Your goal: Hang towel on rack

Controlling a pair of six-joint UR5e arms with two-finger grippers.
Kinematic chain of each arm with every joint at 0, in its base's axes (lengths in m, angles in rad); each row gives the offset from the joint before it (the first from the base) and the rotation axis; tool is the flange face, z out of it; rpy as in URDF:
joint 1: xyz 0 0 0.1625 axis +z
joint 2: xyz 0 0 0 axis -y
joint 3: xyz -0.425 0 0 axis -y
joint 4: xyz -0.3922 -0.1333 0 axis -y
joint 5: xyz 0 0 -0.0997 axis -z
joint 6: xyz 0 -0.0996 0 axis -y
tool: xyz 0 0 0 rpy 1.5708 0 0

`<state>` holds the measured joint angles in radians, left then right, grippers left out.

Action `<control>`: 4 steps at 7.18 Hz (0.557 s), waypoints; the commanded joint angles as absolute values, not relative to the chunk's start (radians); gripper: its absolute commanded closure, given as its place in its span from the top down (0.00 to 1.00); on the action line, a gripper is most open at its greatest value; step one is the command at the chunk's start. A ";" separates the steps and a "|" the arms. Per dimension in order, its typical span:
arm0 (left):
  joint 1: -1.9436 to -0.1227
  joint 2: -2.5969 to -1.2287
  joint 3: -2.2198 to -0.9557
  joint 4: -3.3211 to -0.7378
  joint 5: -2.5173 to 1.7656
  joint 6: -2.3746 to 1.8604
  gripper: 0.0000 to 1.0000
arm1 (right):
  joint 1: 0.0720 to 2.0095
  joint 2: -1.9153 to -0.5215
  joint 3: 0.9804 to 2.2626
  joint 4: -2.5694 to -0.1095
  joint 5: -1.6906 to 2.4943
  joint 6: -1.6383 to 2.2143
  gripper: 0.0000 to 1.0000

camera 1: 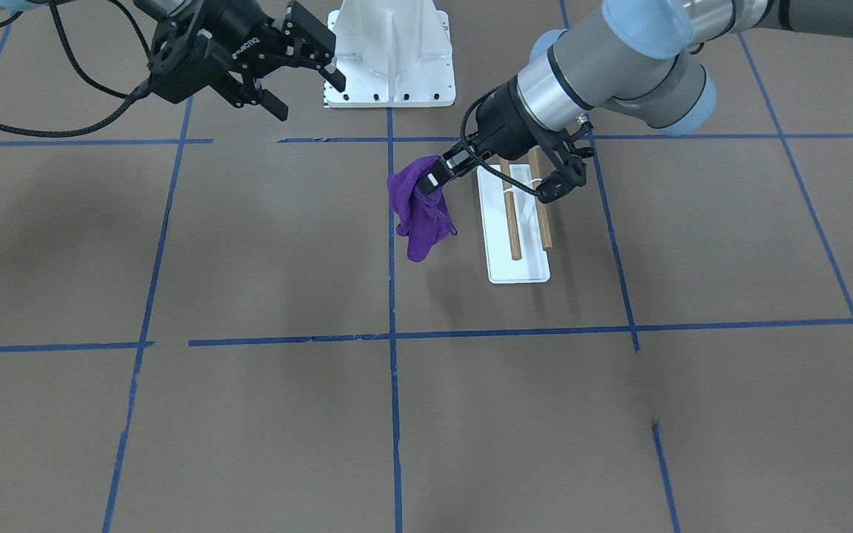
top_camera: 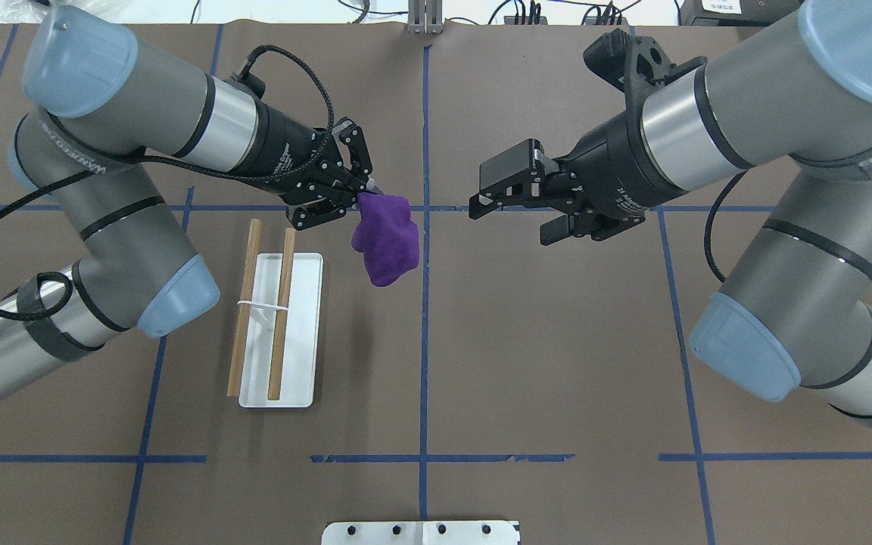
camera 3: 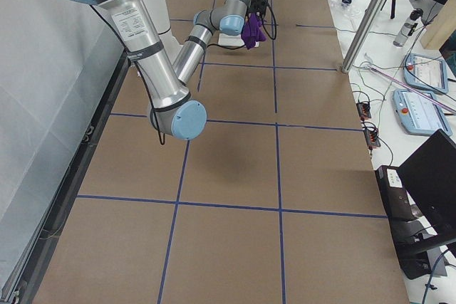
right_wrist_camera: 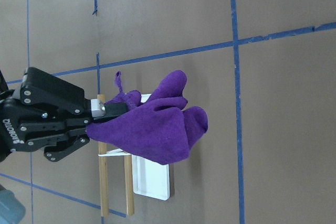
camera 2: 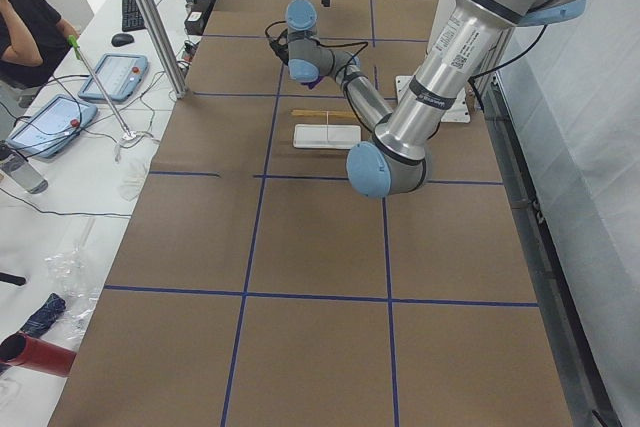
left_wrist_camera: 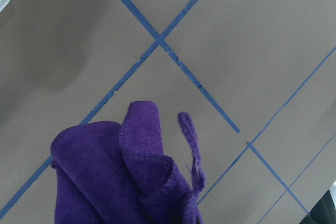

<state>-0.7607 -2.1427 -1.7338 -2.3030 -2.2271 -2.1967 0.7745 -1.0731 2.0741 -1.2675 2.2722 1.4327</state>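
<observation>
The purple towel (top_camera: 385,239) hangs bunched from my left gripper (top_camera: 360,198), which is shut on its top edge and holds it in the air. The towel also shows in the front view (camera 1: 419,209), the left wrist view (left_wrist_camera: 123,177) and the right wrist view (right_wrist_camera: 157,127). The rack (top_camera: 281,312), two brown dowels over a white base plate, stands on the table just left of the towel; in the front view (camera 1: 513,222) it lies under the left wrist. My right gripper (top_camera: 512,208) is open and empty, raised to the right of the centre line, facing the towel.
The large white bolted robot pedestal (camera 1: 389,55) stands at the robot's side of the table. Blue tape lines (top_camera: 425,341) divide the brown table into squares. Operators' desks with tablets (camera 2: 110,77) lie beyond the far edge.
</observation>
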 commanded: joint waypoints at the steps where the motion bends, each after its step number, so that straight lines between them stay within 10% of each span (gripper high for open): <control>1: -0.762 -1.972 -1.863 -2.301 -2.180 -2.075 0.00 | 0.785 -1.100 2.088 -1.267 2.272 1.431 1.00; 4: -0.779 -1.811 -1.882 -2.303 -2.184 -1.959 0.00 | 0.801 -1.117 2.089 -1.266 2.275 1.433 1.00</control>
<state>-0.7734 -1.8757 -1.8720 -2.3023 -2.1817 -2.0093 0.7922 -1.1101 2.0879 -1.2661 2.2709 1.4326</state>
